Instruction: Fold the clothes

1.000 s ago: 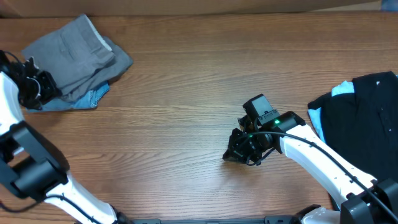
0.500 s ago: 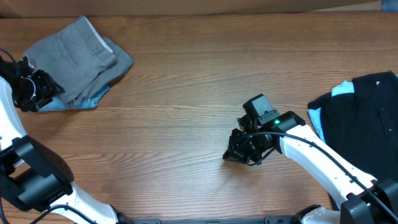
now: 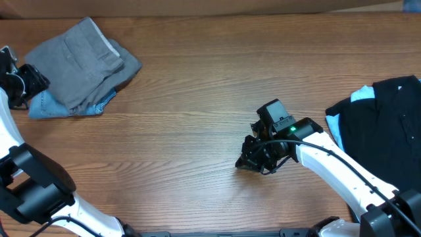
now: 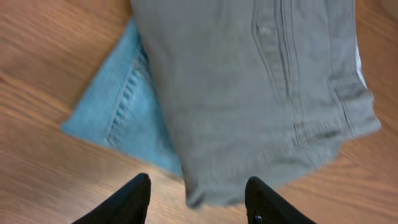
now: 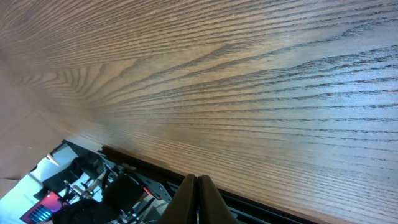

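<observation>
The clothes, grey-khaki shorts (image 3: 79, 60), lie folded at the table's far left on top of blue denim shorts (image 3: 47, 105). In the left wrist view the grey shorts (image 4: 249, 93) cover most of the denim (image 4: 115, 112). My left gripper (image 3: 36, 81) hangs just left of the pile. It (image 4: 199, 182) is open, its fingers either side of the grey shorts' near corner without touching it. My right gripper (image 3: 252, 162) is low over bare wood at mid-table, shut (image 5: 198, 185) on nothing.
Dark black clothing (image 3: 385, 128) over a light blue piece (image 3: 360, 95) lies at the right edge. The table's (image 3: 197, 99) front edge and robot hardware show in the right wrist view.
My left gripper has opened, let go of the grey shorts and drawn back to the left. The shorts have settled on the denim. The right arm has not moved.
</observation>
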`<move>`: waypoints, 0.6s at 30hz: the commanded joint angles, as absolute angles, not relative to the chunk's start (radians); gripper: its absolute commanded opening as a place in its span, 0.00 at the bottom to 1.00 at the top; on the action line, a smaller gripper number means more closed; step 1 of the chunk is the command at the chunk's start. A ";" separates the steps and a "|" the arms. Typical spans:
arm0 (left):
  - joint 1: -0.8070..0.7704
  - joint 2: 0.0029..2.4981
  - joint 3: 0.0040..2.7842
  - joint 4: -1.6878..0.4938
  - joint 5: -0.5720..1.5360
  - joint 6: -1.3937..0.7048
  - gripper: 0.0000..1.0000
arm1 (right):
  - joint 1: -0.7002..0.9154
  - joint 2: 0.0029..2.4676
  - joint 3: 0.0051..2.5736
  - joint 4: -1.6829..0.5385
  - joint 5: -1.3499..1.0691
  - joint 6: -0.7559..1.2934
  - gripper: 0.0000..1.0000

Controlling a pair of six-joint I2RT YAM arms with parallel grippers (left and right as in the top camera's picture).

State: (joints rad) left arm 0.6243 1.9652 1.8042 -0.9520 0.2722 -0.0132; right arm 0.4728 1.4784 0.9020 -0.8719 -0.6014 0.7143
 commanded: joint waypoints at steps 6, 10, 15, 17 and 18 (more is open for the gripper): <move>0.630 2.148 1.821 -0.800 0.427 -0.090 0.51 | 0.476 1.468 0.918 -0.862 -0.596 0.706 0.05; 0.651 2.170 1.821 -0.711 0.459 -0.139 0.53 | 0.476 1.468 0.918 -0.870 -0.596 0.707 0.05; 0.699 2.169 1.832 -0.638 0.503 -0.163 0.75 | 0.476 1.468 0.918 -0.858 -0.596 0.707 0.06; 0.716 2.171 1.832 -0.625 0.521 -0.162 0.82 | 0.476 1.468 0.918 -0.846 -0.596 0.707 0.09; 0.722 2.172 1.832 -0.620 0.521 -0.162 0.83 | 0.476 1.468 0.918 -0.841 -0.596 0.707 0.09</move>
State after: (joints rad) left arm 0.6918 2.1811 1.8111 -0.6315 0.4728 -0.1429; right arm 0.4728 1.4784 0.9020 -0.8516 -0.5983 0.7124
